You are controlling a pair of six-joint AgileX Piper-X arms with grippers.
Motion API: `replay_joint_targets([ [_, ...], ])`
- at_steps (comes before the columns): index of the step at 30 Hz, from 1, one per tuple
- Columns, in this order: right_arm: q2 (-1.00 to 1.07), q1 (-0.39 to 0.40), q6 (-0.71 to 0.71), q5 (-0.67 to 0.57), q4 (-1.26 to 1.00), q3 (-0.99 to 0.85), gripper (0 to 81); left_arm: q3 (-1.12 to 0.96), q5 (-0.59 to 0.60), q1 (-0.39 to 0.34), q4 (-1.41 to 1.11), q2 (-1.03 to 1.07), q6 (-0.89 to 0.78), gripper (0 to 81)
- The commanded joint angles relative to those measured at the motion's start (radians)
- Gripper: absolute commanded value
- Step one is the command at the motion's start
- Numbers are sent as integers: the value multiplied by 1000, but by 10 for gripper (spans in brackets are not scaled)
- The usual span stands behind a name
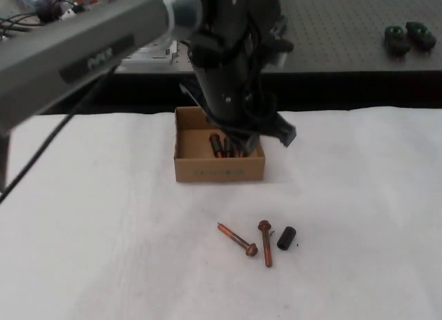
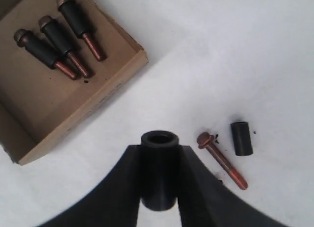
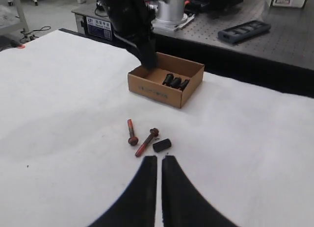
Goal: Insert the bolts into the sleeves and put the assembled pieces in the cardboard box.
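L arm (image 1: pixel 231 92) hangs over the cardboard box (image 1: pixel 217 172). L jaws grip a black sleeve (image 2: pixel 159 175), its open bore end showing at the fingertips. Box sits by the far edge of the table (image 1: pixel 83 230), abt midway along it, w/ 3 assembled pieces (image 2: pixel 51 45) side by side inside. On the near-edge side of the box lie one loose bolt (image 1: pixel 237 238) and a 2nd bolt (image 1: pixel 266 242) close beside it; can't tell if touching. A loose sleeve (image 1: pixel 286 238) lies on its side just beside the 2nd bolt, not touching. R jaws closed together, nothing betw them, nearer the near edge than the loose parts.
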Motion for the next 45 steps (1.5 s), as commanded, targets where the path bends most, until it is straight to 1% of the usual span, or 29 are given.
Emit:
replay_joint_targets([
  [1, 54, -6, 81, -43, 2, -22, 39, 29, 24, -1, 1, -76, -24, 6],
  [3, 132, -6, 127, -45, 1, -37, 39, 69, 24, -1, -8, -116, -21, 6],
  [6, 241, -6, 162, -45, 1, -66, 39, 184, 39, -1, -65, -195, -21, 6],
  [9, 352, -6, 187, -45, -4, -96, 39, 333, 59, -1, -161, -300, -21, 6],
  [11, 414, -6, 229, -50, -4, -116, 39, 453, 75, -1, -234, -379, -21, 6],
  [14, 514, -6, 244, -100, -14, -142, 39, 625, 78, -1, -350, -495, -21, 6],
  [18, 639, -6, 252, -136, -102, -165, 39, 856, 78, -1, -484, -651, -23, 6],
  [20, 712, -19, 252, -153, -154, -181, 39, 946, 78, -1, -527, -733, -30, 6],
  [22, 792, -44, 252, -199, -192, -200, 39, 1029, 78, 4, -565, -804, -31, 6],
  [26, 949, -120, 252, -288, -243, -256, 39, 1179, 81, 27, -605, -946, -63, 6],
  [29, 1060, -171, 252, -330, -287, -293, 39, 1254, 91, 50, -605, -1036, -75, 6],
  [33, 1221, -217, 221, -406, -360, -344, 38, 1316, 162, 69, -605, -1139, -75, 6],
  [37, 1374, -233, 198, -404, -371, -407, 38, 1331, 193, 69, -602, -1192, -75, 6],
  [41, 1505, -233, 194, -404, -371, -456, 36, 1331, 218, 69, -599, -1203, -75, 6],
  [43, 1562, -233, 172, -396, -371, -483, 13, 1331, 218, 69, -596, -1203, -75, 6],
  [44, 1587, -235, 168, -395, -371, -499, 18, 1331, 218, 69, -596, -1203, -75, 6],
  [45, 1605, -238, 159, -392, -367, -511, 52, 1331, 218, 69, -596, -1203, -75, 6],
])
